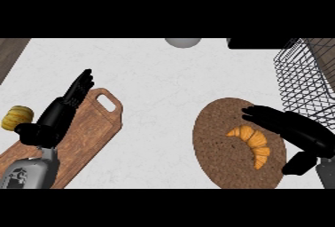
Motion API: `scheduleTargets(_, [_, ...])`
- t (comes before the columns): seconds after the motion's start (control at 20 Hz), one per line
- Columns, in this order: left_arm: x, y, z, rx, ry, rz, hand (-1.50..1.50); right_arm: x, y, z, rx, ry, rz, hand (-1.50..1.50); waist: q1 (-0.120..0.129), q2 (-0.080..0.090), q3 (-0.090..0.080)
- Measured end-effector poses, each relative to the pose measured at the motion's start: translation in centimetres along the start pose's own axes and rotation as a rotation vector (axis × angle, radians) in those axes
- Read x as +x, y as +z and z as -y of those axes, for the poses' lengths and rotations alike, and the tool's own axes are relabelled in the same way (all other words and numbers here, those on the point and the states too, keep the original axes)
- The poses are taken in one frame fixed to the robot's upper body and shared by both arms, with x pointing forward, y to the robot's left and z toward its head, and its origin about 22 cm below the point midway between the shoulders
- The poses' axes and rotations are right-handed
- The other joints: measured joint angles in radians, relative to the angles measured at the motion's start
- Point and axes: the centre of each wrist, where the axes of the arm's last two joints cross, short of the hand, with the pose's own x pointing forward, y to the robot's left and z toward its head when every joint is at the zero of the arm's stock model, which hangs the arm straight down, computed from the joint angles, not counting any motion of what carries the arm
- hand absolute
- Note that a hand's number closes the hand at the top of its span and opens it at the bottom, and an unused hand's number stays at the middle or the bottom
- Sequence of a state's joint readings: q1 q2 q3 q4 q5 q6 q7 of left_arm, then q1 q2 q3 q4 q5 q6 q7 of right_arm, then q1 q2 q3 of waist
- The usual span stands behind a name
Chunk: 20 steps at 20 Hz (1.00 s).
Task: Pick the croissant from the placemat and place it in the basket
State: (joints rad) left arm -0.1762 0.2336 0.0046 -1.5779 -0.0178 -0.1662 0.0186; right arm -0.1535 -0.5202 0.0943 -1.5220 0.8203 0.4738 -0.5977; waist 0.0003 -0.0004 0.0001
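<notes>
An orange croissant (252, 144) lies on a round brown placemat (226, 155) at the right of the counter. My right hand (294, 131) hovers over the placemat's right side, fingers straight and spread toward the croissant's upper end, thumb (298, 164) low at the placemat's right rim; nothing is held. A black wire basket (304, 80) stands at the far right, behind that hand. My left hand (62, 108) rests open over a wooden cutting board (91, 133) at the left, fingers pointing up.
A yellow-orange rounded object (16, 117) sits at the left edge beside the cutting board. A grey rounded object (182, 42) shows at the counter's far edge, with a dark block (255, 43) to its right. White counter (163, 111) lies between board and placemat.
</notes>
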Motion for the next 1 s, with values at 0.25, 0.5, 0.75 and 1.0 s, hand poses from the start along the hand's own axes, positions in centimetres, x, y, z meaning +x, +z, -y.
scheduleTargets(0.25, [-0.3,0.0,-0.2,0.001,0.005,0.005,0.00,0.1,-1.3,-1.8,0.012,0.012,-0.003,-1.50,0.001,0.000,0.000])
scheduleTargets(0.5, [-0.6,-0.2,-0.2,0.005,0.004,0.002,0.00,0.1,-2.4,-3.1,0.034,0.029,-0.025,-1.50,0.000,0.000,0.000])
scheduleTargets(0.75, [-0.1,-0.2,-0.1,0.006,0.003,0.003,0.00,-0.7,-2.9,-3.6,0.055,0.043,-0.057,-1.50,0.001,0.000,0.000])
scheduleTargets(1.0, [0.1,-0.3,-0.4,-0.002,-0.003,0.003,0.00,-1.4,-3.3,-4.8,0.078,0.040,-0.073,-1.50,0.001,0.000,-0.001])
